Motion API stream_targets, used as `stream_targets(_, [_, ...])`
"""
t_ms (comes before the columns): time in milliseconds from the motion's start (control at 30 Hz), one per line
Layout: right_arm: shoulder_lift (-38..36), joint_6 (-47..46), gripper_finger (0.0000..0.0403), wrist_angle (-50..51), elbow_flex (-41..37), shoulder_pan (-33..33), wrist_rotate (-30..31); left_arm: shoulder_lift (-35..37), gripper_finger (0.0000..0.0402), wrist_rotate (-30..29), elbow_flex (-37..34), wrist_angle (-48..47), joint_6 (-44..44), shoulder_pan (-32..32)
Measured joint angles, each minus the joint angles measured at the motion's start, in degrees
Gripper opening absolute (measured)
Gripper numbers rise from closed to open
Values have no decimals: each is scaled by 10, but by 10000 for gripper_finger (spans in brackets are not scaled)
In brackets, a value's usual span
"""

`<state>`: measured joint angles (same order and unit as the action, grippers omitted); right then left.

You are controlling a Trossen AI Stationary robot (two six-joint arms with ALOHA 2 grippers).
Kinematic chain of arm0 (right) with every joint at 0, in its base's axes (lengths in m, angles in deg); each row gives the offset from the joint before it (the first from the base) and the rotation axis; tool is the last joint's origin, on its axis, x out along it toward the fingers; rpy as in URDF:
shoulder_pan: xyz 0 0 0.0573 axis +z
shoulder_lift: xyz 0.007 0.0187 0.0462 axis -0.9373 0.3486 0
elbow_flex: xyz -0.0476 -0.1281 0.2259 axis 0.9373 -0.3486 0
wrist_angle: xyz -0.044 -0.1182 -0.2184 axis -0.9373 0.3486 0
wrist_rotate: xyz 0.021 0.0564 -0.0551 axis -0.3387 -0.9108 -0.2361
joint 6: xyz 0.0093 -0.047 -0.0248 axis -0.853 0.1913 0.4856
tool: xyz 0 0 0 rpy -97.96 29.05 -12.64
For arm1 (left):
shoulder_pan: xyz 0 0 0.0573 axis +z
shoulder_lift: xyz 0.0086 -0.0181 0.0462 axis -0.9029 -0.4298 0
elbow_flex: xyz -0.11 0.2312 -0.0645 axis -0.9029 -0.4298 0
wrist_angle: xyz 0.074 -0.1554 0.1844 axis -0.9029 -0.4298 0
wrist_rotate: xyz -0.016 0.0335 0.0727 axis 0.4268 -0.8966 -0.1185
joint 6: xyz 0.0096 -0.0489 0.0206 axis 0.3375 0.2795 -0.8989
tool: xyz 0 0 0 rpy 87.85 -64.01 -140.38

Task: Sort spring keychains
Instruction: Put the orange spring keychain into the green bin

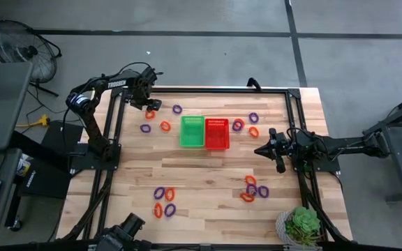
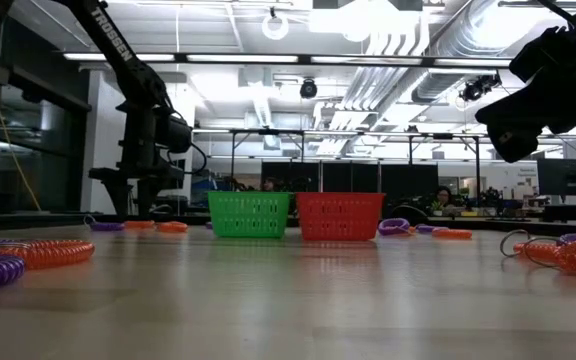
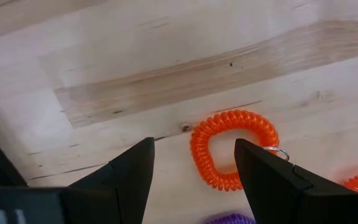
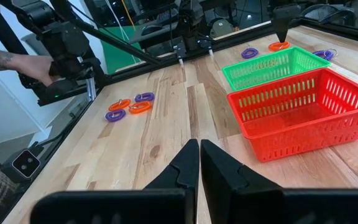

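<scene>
Orange and purple spring keychains lie flat in loose groups on the wooden table: far left [image 1: 165, 125], right of the baskets [image 1: 253, 132], near middle [image 1: 164, 201] and near right [image 1: 253, 189]. My left gripper [image 1: 149, 106] is open over the far-left group. In its wrist view [image 3: 194, 168] the fingers stand above and astride one side of an orange keychain [image 3: 232, 146], apart from it. My right gripper [image 1: 260, 150] is shut, level, right of the red basket [image 1: 217, 134], pointing left; its wrist view [image 4: 199, 155] shows it holding nothing.
The green basket [image 1: 192, 132] and the red basket stand side by side at mid-table. A potted plant [image 1: 302, 224] sits at the near right corner. Black frame rails run along the table's sides. A person's hand [image 4: 11, 62] rests on equipment beyond the table's near edge.
</scene>
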<state>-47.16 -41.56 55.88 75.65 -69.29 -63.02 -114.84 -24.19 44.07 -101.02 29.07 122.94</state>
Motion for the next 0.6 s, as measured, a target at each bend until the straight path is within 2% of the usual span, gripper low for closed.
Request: stream_targets(600, [0, 0, 12, 0, 0, 0, 0, -41, 220, 3, 2, -6, -2, 0])
